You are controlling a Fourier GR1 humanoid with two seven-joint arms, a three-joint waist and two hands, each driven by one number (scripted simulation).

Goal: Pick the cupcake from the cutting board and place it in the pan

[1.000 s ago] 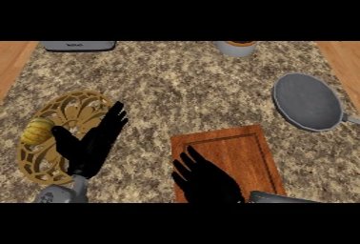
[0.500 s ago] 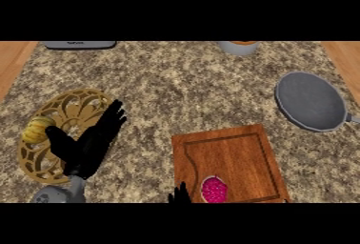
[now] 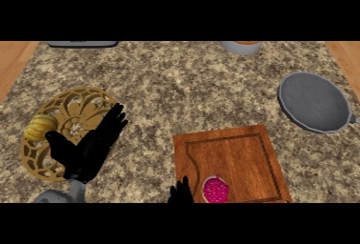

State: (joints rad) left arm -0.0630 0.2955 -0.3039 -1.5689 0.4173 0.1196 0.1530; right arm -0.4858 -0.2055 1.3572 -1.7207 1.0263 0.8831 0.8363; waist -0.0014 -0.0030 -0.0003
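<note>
A cupcake (image 3: 216,189) with pink frosting stands on the near end of the wooden cutting board (image 3: 232,150), by the view's lower edge. The grey pan (image 3: 314,101) lies at the right, beyond the board, with nothing in it. Of my right hand (image 3: 181,190) only straight fingertips show at the lower edge, just left of the cupcake and not holding it. My left hand (image 3: 91,147) rests open, fingers up, at the left.
A golden openwork plate (image 3: 70,107) lies under the left hand, with a yellow food item (image 3: 41,125) on its left side. At the far edge stand a grey appliance (image 3: 83,44) and a grey cup (image 3: 241,46).
My right hand has drawn back from over the board toward the lower edge, uncovering the pink cupcake. The left hand has stayed in place.
</note>
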